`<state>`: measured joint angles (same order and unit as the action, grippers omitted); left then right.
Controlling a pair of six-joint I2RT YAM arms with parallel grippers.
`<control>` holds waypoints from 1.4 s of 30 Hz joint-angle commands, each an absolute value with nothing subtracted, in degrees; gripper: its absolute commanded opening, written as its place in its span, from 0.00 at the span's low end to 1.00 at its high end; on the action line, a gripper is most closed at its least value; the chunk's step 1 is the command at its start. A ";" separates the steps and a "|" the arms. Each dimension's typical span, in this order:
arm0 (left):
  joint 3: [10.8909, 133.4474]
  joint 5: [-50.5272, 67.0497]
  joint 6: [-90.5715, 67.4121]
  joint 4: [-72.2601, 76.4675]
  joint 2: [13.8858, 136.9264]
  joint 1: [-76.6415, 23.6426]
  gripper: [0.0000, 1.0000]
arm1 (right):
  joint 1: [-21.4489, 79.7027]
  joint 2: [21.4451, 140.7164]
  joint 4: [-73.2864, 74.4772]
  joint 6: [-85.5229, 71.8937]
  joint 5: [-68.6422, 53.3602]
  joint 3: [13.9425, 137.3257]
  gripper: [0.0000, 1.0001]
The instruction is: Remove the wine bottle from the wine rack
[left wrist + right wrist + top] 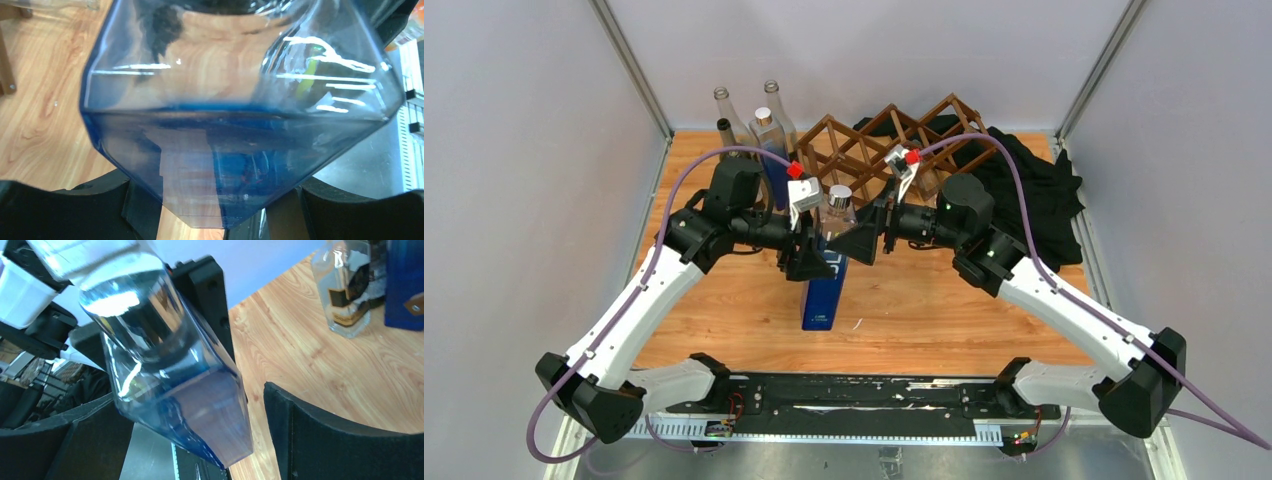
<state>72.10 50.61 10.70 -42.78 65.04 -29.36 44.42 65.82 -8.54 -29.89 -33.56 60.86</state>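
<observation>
We see a worktop [944,310] of light brown wood with wavy lines in it. Grey walls [524,150] stand on three sides, and thin metal posts [629,65] go up at the far corners. A black rail [854,395] runs along the near edge, between the bottoms of the two arms.

The wine rack [864,150] sits at the middle of the far edge. It is dark brown wood, made of thin sticks that cross to make diamond holes. A black cloth [1034,190] lies in a heap at the far right corner, just beside the rack. A group of bottles [759,125] stands at the far left corner. Most of them are clear glass.

The wine bottle [824,285] is off the rack. It is held upright in the air over the middle of the worktop, in front of the rack. It has flat sides and sharp corners. The lower part is deep blue, the top part is clear, and it has a silver cap [839,193]. Its bottom does not touch the wood.

The left gripper [812,255] grips the wine bottle on its upper part, with a black finger [65,210] pressed on each side. The right gripper [856,243] comes from the other side with its jaws wide open. The bottle sits between them, and bare wood shows between it and one finger [345,440].
</observation>
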 commanded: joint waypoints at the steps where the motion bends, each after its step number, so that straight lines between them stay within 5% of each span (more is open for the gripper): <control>1: 74.44 58.00 11.58 -43.12 63.61 -29.13 0.00 | 45.85 68.21 -14.49 -28.97 -34.13 64.64 0.96; 5: 75.36 58.75 13.32 -46.02 63.72 -29.10 0.00 | 46.36 70.29 -14.61 -29.00 -35.76 66.22 0.81; 8: 75.53 57.88 13.58 -46.70 63.47 -29.08 0.02 | 46.42 71.53 -13.44 -28.60 -37.21 67.44 0.57; 10: 76.02 56.01 13.96 -47.85 63.54 -29.03 0.30 | 46.46 71.77 -11.61 -27.41 -37.56 68.32 0.37; 12: 76.80 52.31 13.93 -49.43 63.96 -28.65 0.79 | 46.42 71.81 -8.88 -25.42 -35.98 69.43 0.09; 14: 77.73 48.70 14.71 -51.25 64.44 -27.22 0.99 | 46.45 71.87 -5.43 -22.97 -32.54 70.67 0.00; 24: 91.05 40.08 19.02 -63.85 72.35 -6.82 1.00 | 46.43 78.41 -2.11 -14.25 -16.73 76.31 0.00; 30: 98.50 24.95 20.06 -66.45 76.15 -3.88 1.00 | 46.45 85.92 -5.99 -12.75 -13.98 81.86 0.00; 42: 101.01 21.33 17.36 -66.45 77.88 2.55 1.00 | 46.23 105.44 -7.99 -10.11 -15.60 99.55 0.00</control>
